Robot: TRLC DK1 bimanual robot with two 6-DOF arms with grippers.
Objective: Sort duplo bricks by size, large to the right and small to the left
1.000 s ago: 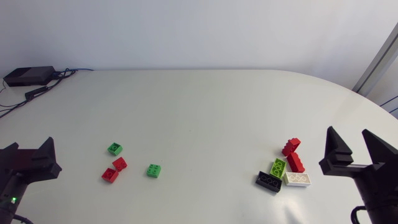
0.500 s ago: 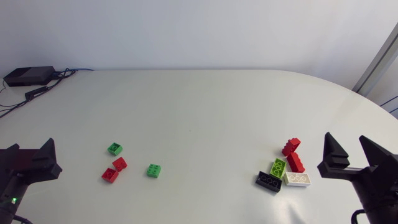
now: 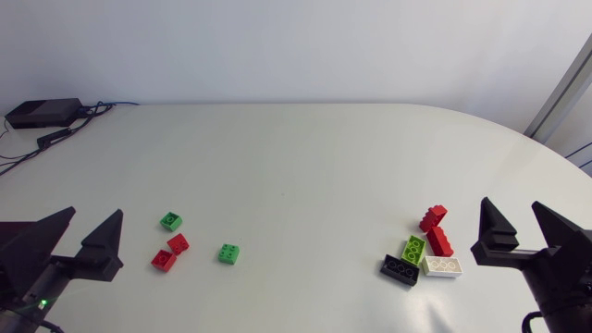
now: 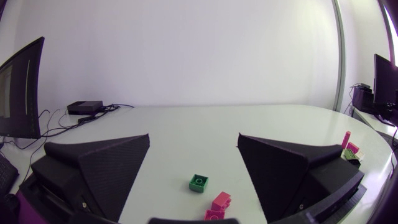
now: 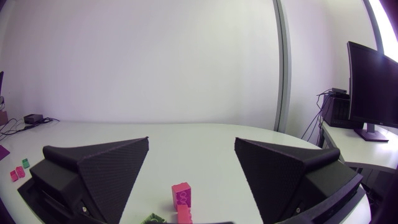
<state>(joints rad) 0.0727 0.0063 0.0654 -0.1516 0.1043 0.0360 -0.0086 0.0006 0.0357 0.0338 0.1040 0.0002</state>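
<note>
Head view. Both claws gape wide and empty: left claw (image 3: 96, 215) at the white surface's (image 3: 296, 157) front left corner, beside four small duplo bricks (image 3: 178, 243); right claw (image 3: 511, 203) at front right, beside five large duplo bricks (image 3: 439, 241), tightly clustered. Risk: a careless sweep could scatter either group. A black box (image 3: 42, 113) occupies the far left corner.

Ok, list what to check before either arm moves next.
1. Left gripper open and empty: ok.
2. Right gripper open and empty: ok.
3. All four small bricks lie on the left side: ok.
4. All five long bricks lie on the right side: ok.
5. No small one mixed in with the long ones: ok.
6. Two red long bricks joined or only touching: cannot tell.
</note>
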